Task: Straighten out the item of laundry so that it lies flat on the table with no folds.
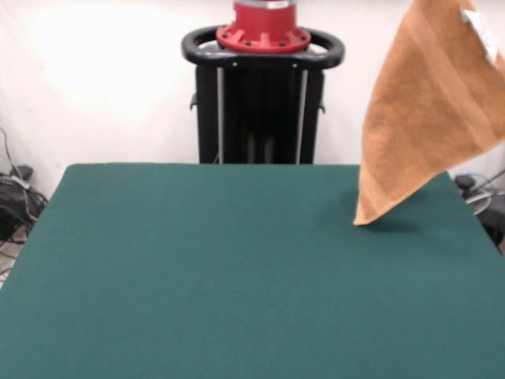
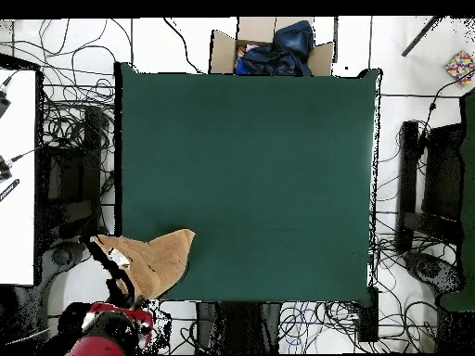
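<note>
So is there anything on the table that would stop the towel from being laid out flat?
Nothing visible. The towel hangs in the air at one corner of the table, its lowest tip near the green top. The rest of the top is bare.

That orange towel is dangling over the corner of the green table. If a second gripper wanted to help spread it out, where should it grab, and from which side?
Probably the low pointed corner of the towel. It hangs down to the table, apparently just touching, while the rest is lifted. In the front view, come in from the left over bare green felt and pinch that tip sideways, then pull it away to open the cloth.
</note>
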{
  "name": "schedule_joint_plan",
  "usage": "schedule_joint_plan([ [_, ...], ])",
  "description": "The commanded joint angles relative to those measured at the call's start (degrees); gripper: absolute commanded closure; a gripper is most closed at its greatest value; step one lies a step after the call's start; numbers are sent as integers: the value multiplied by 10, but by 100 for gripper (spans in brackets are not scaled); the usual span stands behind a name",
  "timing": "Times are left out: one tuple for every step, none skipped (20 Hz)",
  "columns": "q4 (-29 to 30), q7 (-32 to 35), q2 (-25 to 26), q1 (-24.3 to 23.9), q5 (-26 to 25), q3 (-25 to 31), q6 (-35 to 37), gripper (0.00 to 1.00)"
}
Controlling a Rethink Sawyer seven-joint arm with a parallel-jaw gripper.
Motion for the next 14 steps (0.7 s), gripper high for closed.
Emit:
schedule_joint_plan([
  [84,-8,28,-44,-14,-58,-32,100],
  [82,-18,31,-51,-15,-55,-33,100],
  [80,-23,35,-57,-15,-51,-36,100],
  [78,-29,39,-63,-15,-47,-38,100],
  [75,-32,41,-69,-20,-44,-41,100],
  [73,-39,47,-75,-20,-40,-45,100],
  [68,-50,51,-84,-19,-36,-45,100],
  [67,-59,57,-92,-17,-32,-50,100],
  [62,-70,60,-101,-15,-28,-48,100],
  [60,-76,63,-107,-14,-25,-46,100],
  [57,-84,62,-113,-14,-22,-43,100],
  [55,-88,61,-118,-14,-19,-37,100],
  [53,-91,59,-122,-15,-17,-33,100],
  [50,-92,59,-125,-19,-14,-30,100],
])
